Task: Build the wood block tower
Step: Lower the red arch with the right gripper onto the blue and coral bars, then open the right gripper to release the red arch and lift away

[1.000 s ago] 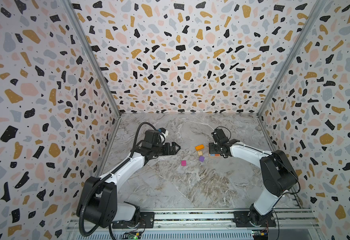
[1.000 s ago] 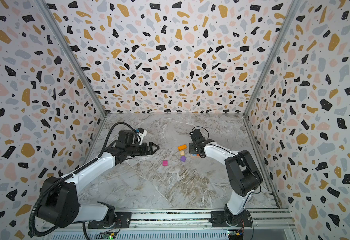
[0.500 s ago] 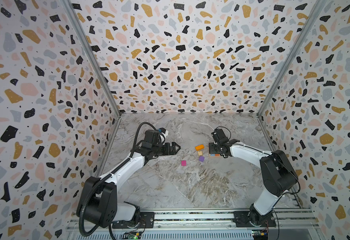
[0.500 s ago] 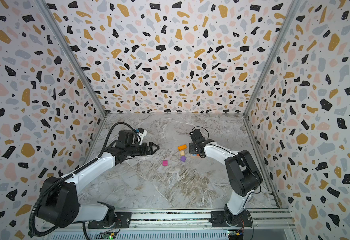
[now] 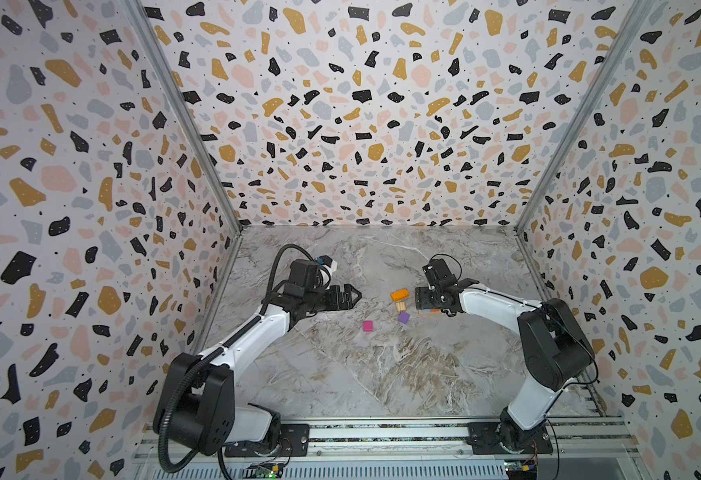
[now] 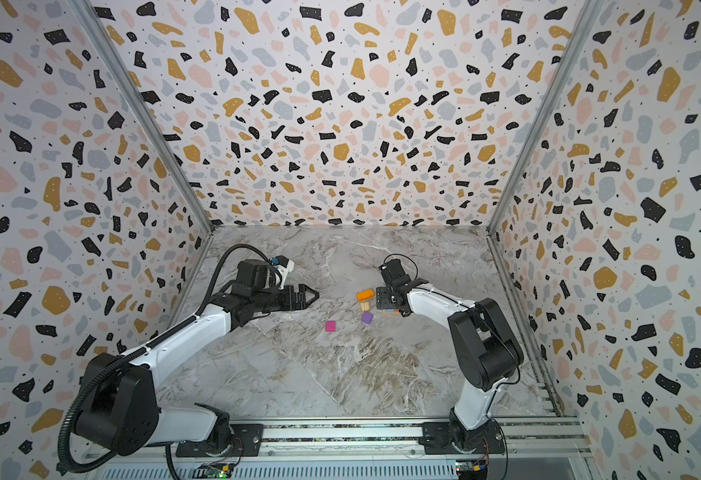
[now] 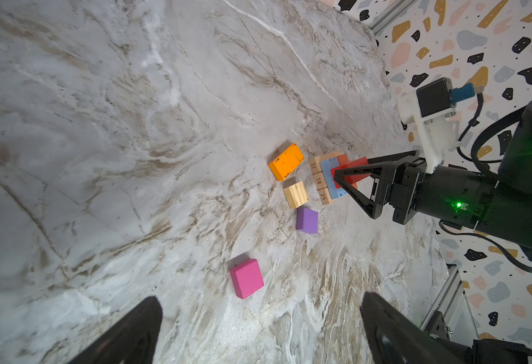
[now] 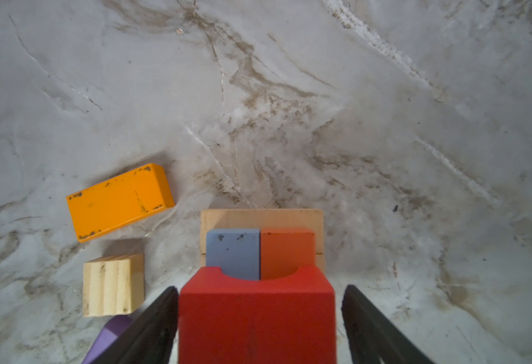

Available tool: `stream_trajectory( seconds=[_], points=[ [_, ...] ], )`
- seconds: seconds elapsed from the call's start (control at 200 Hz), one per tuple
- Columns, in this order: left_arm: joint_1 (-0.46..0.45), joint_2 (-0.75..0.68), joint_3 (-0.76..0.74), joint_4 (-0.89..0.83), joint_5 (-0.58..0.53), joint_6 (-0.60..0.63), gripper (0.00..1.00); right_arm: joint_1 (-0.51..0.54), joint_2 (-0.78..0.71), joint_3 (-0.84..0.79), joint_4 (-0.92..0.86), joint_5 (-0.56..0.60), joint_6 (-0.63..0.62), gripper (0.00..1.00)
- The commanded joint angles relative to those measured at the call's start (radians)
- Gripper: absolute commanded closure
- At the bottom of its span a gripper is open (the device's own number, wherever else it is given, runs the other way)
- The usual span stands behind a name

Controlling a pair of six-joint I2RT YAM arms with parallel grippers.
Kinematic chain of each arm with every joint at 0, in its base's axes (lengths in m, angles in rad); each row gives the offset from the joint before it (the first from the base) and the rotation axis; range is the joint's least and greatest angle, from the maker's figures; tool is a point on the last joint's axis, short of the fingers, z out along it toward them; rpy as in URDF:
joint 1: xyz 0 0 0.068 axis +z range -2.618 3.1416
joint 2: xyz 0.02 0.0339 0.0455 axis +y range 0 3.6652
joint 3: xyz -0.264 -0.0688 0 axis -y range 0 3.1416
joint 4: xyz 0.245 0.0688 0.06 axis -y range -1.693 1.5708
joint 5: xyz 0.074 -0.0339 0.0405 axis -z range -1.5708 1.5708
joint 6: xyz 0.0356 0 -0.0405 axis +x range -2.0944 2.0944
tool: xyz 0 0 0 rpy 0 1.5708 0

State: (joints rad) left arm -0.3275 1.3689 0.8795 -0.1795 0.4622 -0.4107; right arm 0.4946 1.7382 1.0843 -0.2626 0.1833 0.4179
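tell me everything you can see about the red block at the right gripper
The red block looks like matte painted wood, with a curved notch cut into one edge. It lies flat on the blue block and the orange-red block, spanning both. The right gripper straddles it; a gap shows beside one finger, so it is not clamped.

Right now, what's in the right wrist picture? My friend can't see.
A notched red block sits between parted black jaws, atop a blue block and an orange-red block on tan bars. Beside them on the marble table: an orange bar, tan cube, purple cube.
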Motion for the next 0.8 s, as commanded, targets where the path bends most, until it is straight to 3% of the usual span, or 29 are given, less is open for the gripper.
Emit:
stream_trajectory(
  seconds=[0.0, 0.35, 0.566, 0.796],
  points=[
    [0.004, -0.016, 0.001, 0.015, -0.001, 0.015, 0.00, -0.004, -0.017, 0.050, -0.039, -0.005, -0.020, 0.11],
    [0.006, -0.022, 0.002, 0.006, -0.016, 0.021, 0.00, 0.013, -0.060, 0.127, -0.131, 0.013, -0.142, 0.06],
    [0.021, -0.019, 0.004, -0.002, -0.011, 0.026, 0.00, 0.086, -0.016, 0.239, -0.213, 0.057, -0.256, 0.03],
    [0.024, -0.027, 0.001, 0.001, -0.006, 0.026, 0.00, 0.126, 0.076, 0.379, -0.278, -0.041, -0.316, 0.05]
  ],
)
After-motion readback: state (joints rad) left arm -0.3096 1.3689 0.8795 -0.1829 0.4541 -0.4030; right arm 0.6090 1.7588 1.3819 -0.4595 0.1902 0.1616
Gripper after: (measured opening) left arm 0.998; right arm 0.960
